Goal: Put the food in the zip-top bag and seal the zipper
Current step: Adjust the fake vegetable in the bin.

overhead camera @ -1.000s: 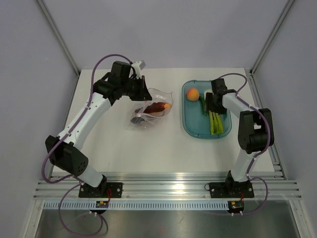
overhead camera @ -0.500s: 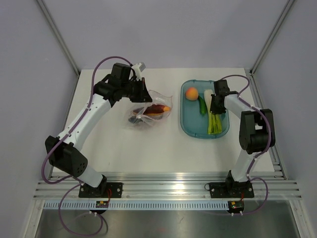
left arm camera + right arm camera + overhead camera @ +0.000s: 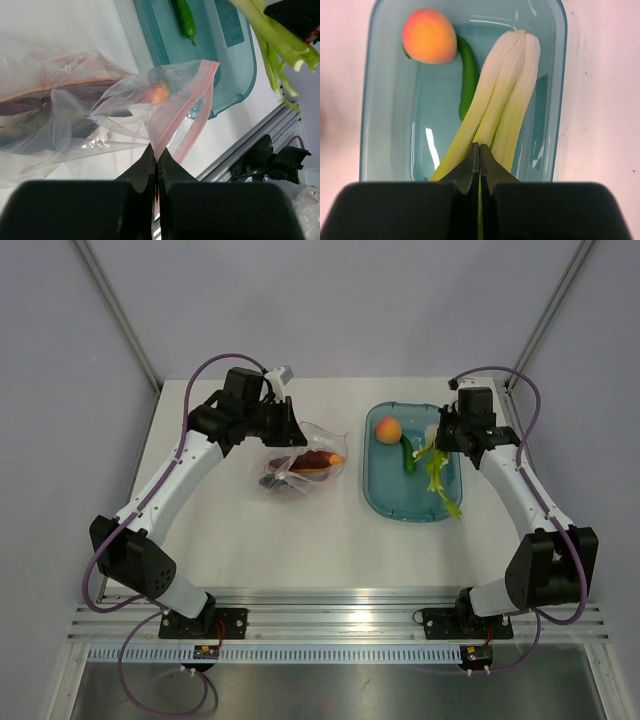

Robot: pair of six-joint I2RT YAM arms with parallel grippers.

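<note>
Wedge [image 3: 320,458] in bag [image 3: 70,125]; left hand [image 3: 156,150] pinches bag mouth, right hand [image 3: 479,147] clamps stalks [image 3: 505,90]; peach [image 3: 429,36], chili [image 3: 467,80] in tray [image 3: 390,140]; zipper [image 3: 192,95] unsealed.

Left pincer [image 3: 156,159]: black fingers. Zipper [image 3: 186,106] at its tips: translucent pinkish-red strip. Zip-top bag [image 3: 75,112] beyond the tips: clear, crinkled, with white glare. An orange-and-red wedge [image 3: 320,458] and a dark grey piece [image 3: 45,131] show through it.

Right pincer [image 3: 476,152]: black fingers. Stalks [image 3: 506,90] between them: pale green near the tips, fading to creamy white at the far end. Chili [image 3: 468,80] left of the stalks: dark green. Peach [image 3: 429,36], ahead and left of that pincer: orange blending to red and yellow. Tray [image 3: 368,125]: translucent teal.

Bench [image 3: 300,550]: plain white. Arms [image 3: 185,475]: white links, black joints, purple cables [image 3: 215,360].
</note>
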